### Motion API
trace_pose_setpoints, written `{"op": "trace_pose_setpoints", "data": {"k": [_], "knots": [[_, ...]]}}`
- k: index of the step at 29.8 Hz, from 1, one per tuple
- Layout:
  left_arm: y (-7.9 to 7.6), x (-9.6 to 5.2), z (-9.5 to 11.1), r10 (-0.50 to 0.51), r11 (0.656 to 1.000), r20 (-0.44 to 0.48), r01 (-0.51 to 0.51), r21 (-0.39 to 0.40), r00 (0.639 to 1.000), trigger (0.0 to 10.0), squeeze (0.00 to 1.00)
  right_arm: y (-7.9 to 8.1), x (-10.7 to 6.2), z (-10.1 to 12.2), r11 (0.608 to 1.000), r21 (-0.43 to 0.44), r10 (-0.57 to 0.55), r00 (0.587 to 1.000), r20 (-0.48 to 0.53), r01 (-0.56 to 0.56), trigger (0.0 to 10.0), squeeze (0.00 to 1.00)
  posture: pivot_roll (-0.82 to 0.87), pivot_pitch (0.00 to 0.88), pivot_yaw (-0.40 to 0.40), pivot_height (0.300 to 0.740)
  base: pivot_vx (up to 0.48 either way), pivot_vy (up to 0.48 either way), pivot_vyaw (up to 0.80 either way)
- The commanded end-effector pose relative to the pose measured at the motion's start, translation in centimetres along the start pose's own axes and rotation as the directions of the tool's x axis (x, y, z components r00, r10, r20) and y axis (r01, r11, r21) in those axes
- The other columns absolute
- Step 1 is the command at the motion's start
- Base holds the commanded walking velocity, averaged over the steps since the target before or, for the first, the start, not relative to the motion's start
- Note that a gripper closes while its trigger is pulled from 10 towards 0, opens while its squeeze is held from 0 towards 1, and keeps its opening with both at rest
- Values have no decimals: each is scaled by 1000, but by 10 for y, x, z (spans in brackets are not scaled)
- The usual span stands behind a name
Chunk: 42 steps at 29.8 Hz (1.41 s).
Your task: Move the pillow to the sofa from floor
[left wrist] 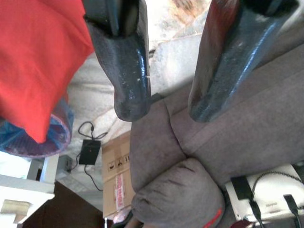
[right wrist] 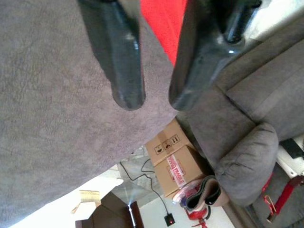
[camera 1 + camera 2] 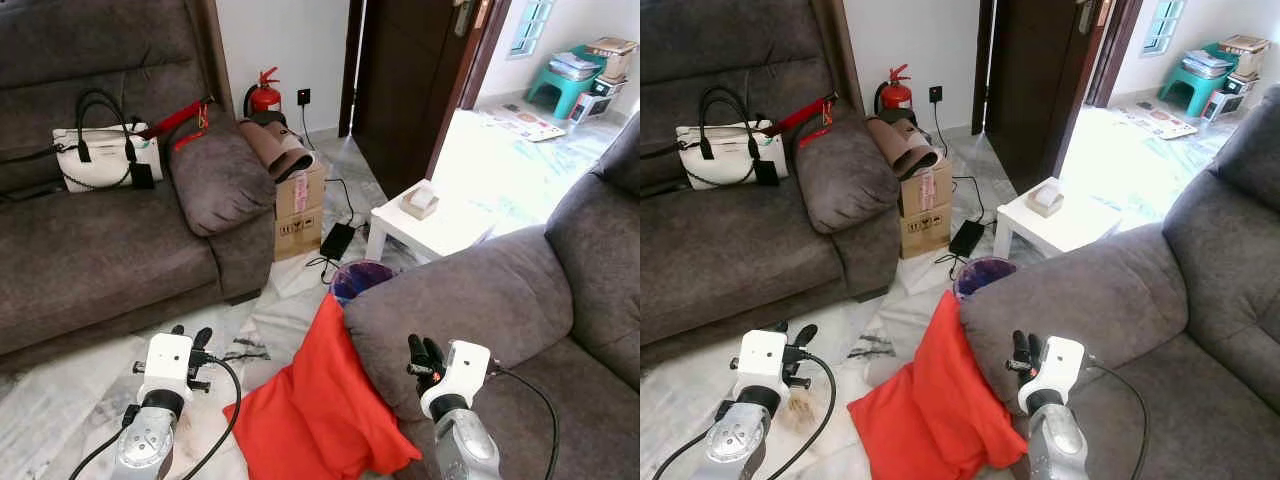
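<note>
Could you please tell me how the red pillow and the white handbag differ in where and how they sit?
The red pillow stands on the floor, leaning against the near sofa's arm; the white handbag sits upright on the far sofa's seat. The pillow is plain and larger; the handbag has black handles. Neither is held by a gripper.

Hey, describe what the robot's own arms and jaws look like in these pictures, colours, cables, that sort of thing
Both arms are silver metal with rounded joint housings, each ending in a white boxy wrist block. A black cable loops from each block back along the arm. The left gripper and right gripper each carry two long black fingers; up close these are glossy, tapered and round-tipped, with faint scuffs.
</note>
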<state>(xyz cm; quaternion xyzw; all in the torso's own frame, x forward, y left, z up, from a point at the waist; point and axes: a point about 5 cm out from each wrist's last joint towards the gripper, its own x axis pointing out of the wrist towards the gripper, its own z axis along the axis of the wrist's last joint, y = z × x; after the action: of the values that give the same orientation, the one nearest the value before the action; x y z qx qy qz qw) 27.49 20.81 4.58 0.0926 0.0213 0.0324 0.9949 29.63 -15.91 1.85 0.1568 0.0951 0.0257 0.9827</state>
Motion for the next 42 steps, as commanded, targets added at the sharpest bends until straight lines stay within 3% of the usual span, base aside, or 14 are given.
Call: {"op": "trace_pose_setpoints", "data": {"k": [1, 25, 26, 27, 38, 42], "knots": [[-1, -1, -1, -6, 1000, -8, 6, 8, 1000, 10000, 0, 1, 2, 5, 1000, 16, 8, 1000, 26, -8, 10000, 1000, 80, 120, -11, 691, 0, 0, 0], [-4, 2, 1, -7, 1000, -4, 7, -6, 1000, 10000, 0, 6, 5, 7, 999, 13, 46, 999, 23, -46, 10000, 1000, 79, 109, -19, 691, 0, 0, 0], [-5, 2, 2, -6, 1000, -3, 6, -10, 1000, 10000, 0, 6, 5, 7, 999, 3, 40, 999, 18, -40, 10000, 173, 78, 106, -20, 691, 0, 0, 0], [-6, 3, 2, -7, 1000, -2, 7, -12, 1000, 10000, 0, 6, 5, 7, 999, 2, 37, 999, 17, -37, 10000, 0, 78, 106, -20, 691, 0, 0, 0], [-8, 3, 2, -10, 1000, -1, 10, -19, 1000, 10000, 0, 8, 7, 6, 999, -6, 42, 999, -10, -42, 10000, 0, 78, 104, -21, 691, 0, 0, 0], [-7, 3, 2, -10, 1000, -3, 10, -19, 1000, 10000, 0, 8, 7, 5, 999, -4, 40, 999, -11, -40, 10000, 0, 77, 104, -19, 667, 0, 0, 0]]}}
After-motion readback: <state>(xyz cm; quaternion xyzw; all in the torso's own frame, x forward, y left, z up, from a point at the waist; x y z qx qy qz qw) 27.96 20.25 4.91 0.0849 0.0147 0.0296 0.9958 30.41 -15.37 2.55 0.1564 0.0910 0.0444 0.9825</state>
